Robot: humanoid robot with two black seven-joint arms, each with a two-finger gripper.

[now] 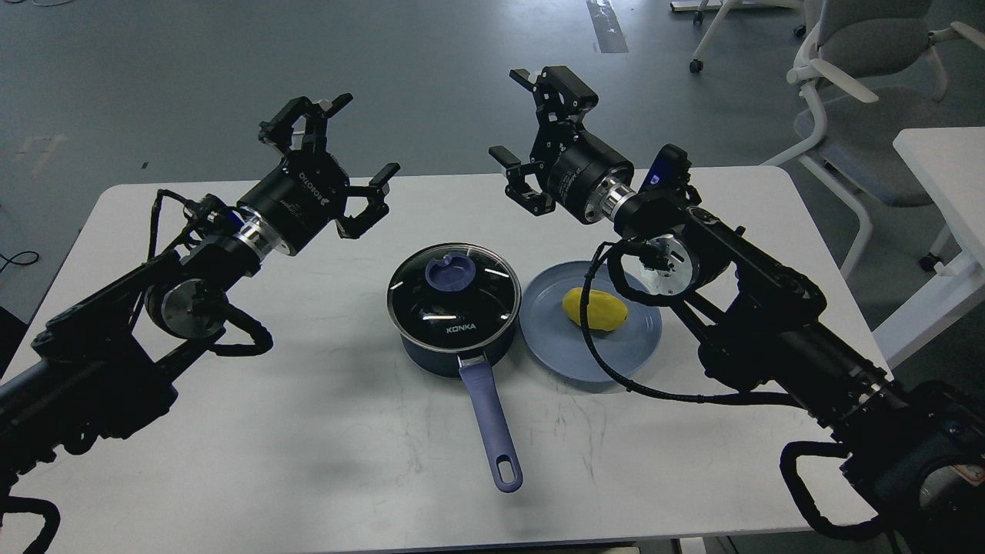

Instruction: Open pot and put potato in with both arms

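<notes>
On the desk (231,431) the pot (452,338) sits lidded beside the potato (594,309) on its plate (639,346); my left hand (338,158) and right hand (531,123) hover wide, empty. Gripping the lid (454,288) off-centre could drag the pot.

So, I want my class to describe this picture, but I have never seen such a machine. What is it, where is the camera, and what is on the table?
The single picture is taken from the robot's own head, looking down at a white table. The two black jointed arms are its own. The left pincer and right pincer both hang open above the table, holding nothing. In the middle stands a dark navy saucepan with a long blue handle, covered by a round glass lid. Beside it, on a flat blue plate, lies a small yellow potato.
</notes>
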